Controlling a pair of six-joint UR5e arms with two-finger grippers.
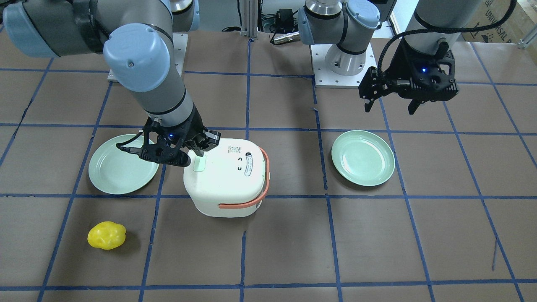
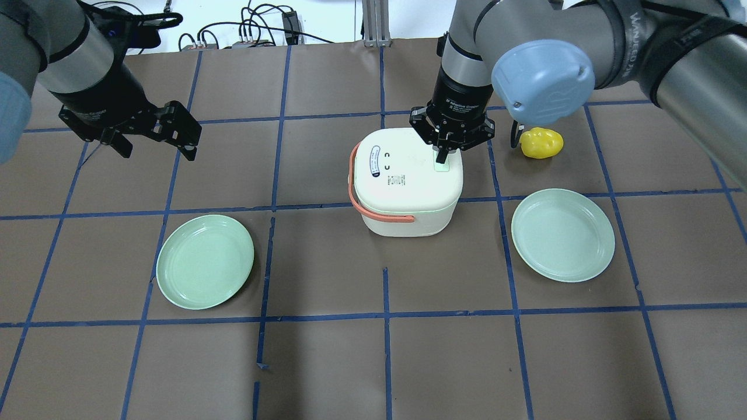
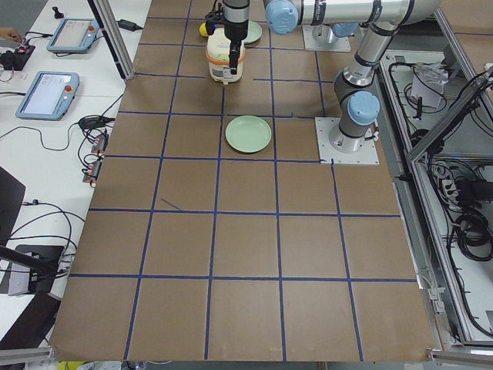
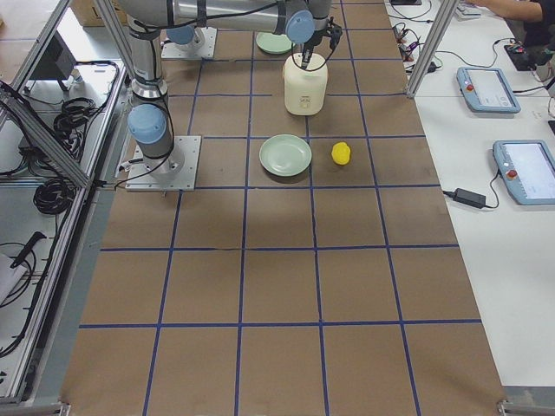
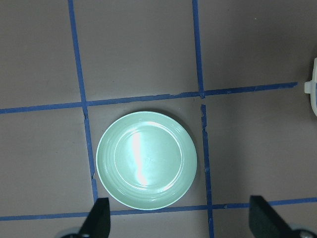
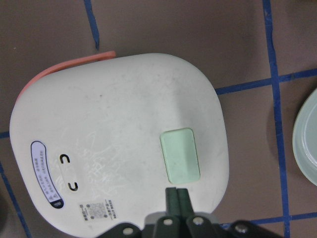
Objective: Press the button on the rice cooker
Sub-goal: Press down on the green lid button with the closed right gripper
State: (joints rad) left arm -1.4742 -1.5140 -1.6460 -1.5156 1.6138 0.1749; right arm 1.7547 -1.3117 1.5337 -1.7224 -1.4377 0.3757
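The white rice cooker [image 2: 408, 192] with an orange handle stands mid-table; it also shows in the front view [image 1: 228, 184] and the right wrist view [image 6: 119, 129]. Its pale green button [image 2: 443, 168] [image 1: 199, 164] [image 6: 180, 155] sits on the lid's edge nearest the right arm. My right gripper [image 2: 442, 156] [image 1: 200, 152] [image 6: 177, 193] is shut, fingers pressed together, pointing down at the button's edge; I cannot tell whether they touch it. My left gripper [image 2: 154, 146] [image 1: 390, 107] [image 5: 181, 220] is open and empty, hovering above a plate.
One green plate [image 2: 205, 261] [image 1: 363, 157] [image 5: 146, 159] lies under the left gripper's side, another [image 2: 563, 234] [image 1: 123, 164] beside the cooker on the right arm's side. A yellow fruit-like object [image 2: 541, 143] [image 1: 106, 235] lies beyond the right arm.
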